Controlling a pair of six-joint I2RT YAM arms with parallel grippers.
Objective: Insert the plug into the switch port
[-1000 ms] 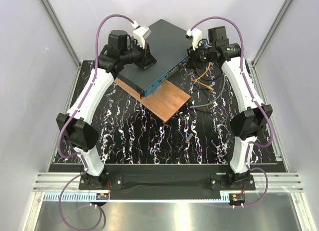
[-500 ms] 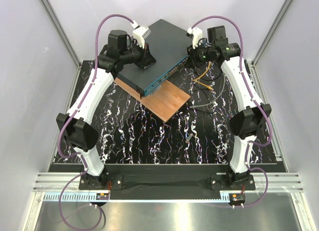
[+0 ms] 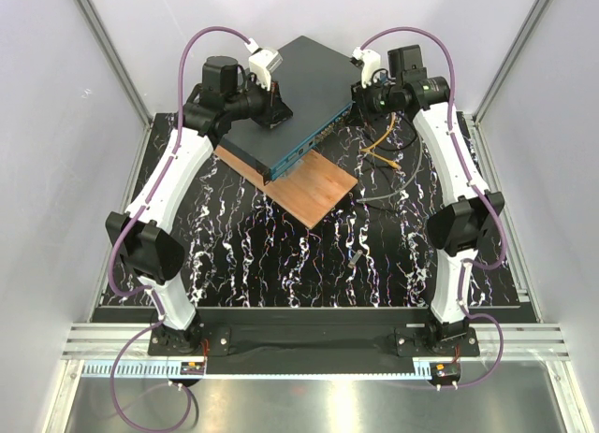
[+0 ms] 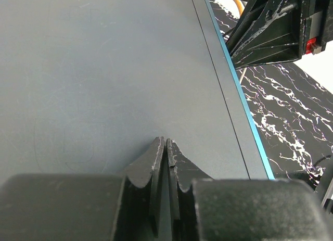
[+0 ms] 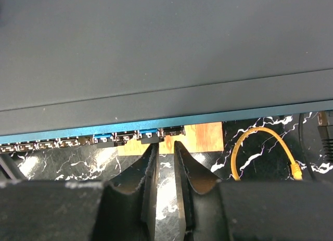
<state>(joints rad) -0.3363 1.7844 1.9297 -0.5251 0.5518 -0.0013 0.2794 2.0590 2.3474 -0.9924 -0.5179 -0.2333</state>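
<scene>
Top external view: the plug (image 3: 354, 258) is taken to be the tiny pale grey piece lying loose on the desk (image 3: 234, 265). It sits right of centre, toward the near edge, and nothing is touching it. It is too small here to make out its orientation.

It is well apart from the switch (image 3: 309, 78), which sits angled at the far side of the desk, partly on a brown wooden board (image 3: 318, 190).

The right pincer (image 5: 165, 143) is up at the switch's teal front face, its tips just short of the port row (image 5: 125, 139). Its fingers stand a narrow slit apart, with only board and desk showing through the gap, so it looks empty.

The left pincer (image 4: 166, 142) is closed, fingers together. Its tips are down on the switch's dark top, probably bracing the switch.

A yellow cable (image 5: 260, 129) loops on the desk just right of the right pincer, toward the right edge.

Step in hand, as a judgement: the ports are being lined up or checked, and the plug is not yet picked up.

The next move calls for the right pincer to:
- back off the front face and come toward the near edge over the plug;
- spread wider and pinch the plug squarely, so its nose points out of the tips;
- carry it back level with a free port, keeping clear of the yellow cable.

The left pincer should hold the switch down against the push.
</scene>
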